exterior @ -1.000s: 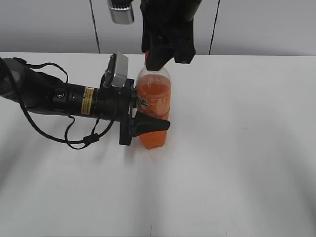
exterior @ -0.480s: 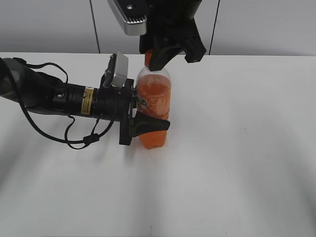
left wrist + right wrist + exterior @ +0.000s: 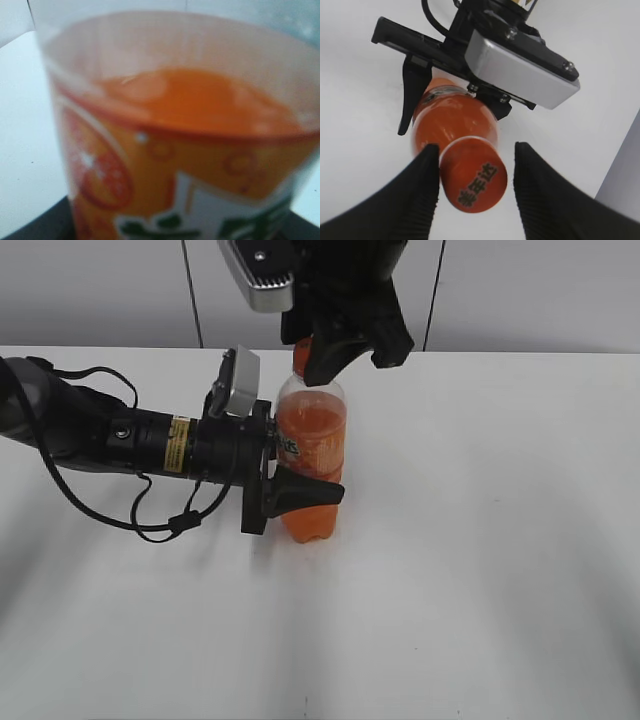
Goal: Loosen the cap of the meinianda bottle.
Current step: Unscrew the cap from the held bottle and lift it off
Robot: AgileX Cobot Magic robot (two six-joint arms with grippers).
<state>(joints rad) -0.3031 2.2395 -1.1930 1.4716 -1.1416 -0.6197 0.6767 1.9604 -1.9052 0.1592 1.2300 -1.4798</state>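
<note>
The meinianda bottle (image 3: 311, 455) stands upright on the white bench (image 3: 480, 570), and every position below is given relative to it. The left gripper (image 3: 296, 492) reaches in from the bottle's left side, its fingers closed around the lower body beneath the label, holding it steady. The right gripper (image 3: 476, 186) hangs directly above the bottle's top. In the right wrist view its fingers (image 3: 422, 192) straddle the cap (image 3: 473, 175): one pad touches the cap's side, while a gap shows at the other, so the fingers are open and not clamped.

Compared with the frame one second ago, the right wrist has rotated about the bottle's axis; its camera housing (image 3: 258, 270) has swung round toward the exterior view. Over the last half second it has barely moved. The bottle and left gripper are unchanged. Judgement: one loosening turn appears finished, and the fingers have probably released to reset.
</note>
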